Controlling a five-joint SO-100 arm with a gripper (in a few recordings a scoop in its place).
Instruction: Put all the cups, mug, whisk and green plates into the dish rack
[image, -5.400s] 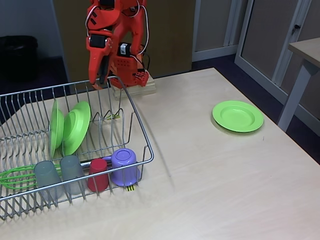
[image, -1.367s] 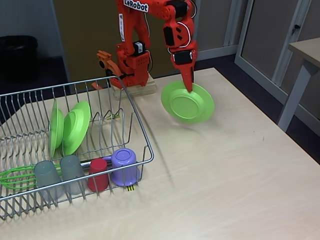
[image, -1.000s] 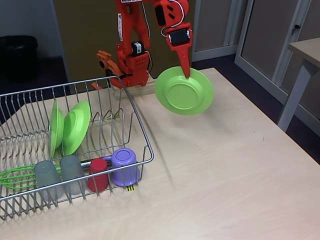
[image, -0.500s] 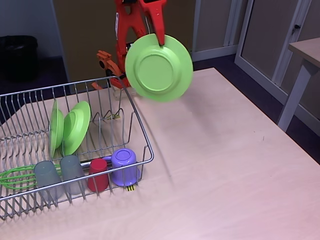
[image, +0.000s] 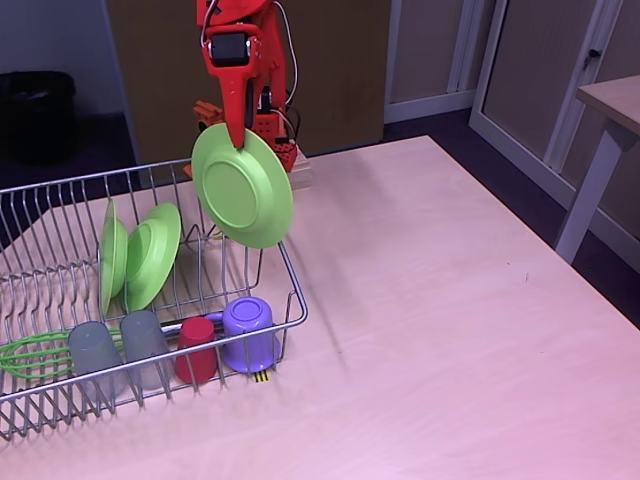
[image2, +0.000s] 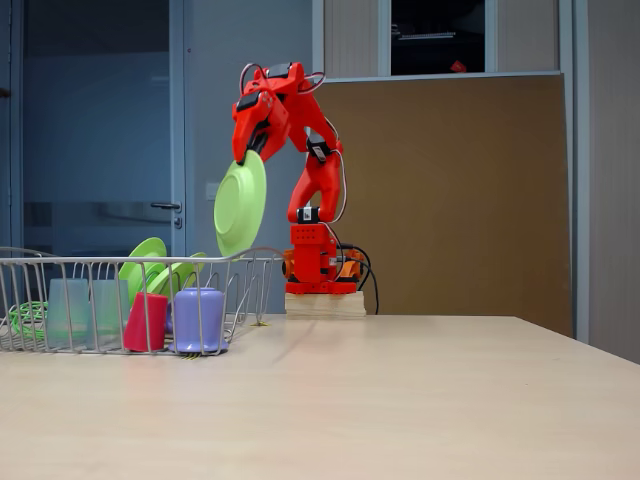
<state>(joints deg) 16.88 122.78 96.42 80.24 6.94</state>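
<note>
Gripper (image: 238, 140) pinches the top rim of a lime-green plate (image: 243, 187), which hangs on edge in the air above the far right corner of the dish rack (image: 285, 268); in the other fixed view the plate (image2: 240, 202) hangs tilted above the rack's rim (image2: 130, 260), clear of the wires. Inside the rack two more green plates (image: 113, 255) (image: 152, 254) stand on edge between prongs near the middle of its visible part. Along the near side, from left: the green whisk (image: 30, 352) lying flat, two grey tumblers (image: 95, 358) (image: 145, 346), the red tumbler (image: 196, 350) and the lilac mug (image: 248, 332), all upside down. The table (image: 450, 330) right of the rack is bare.
</note>
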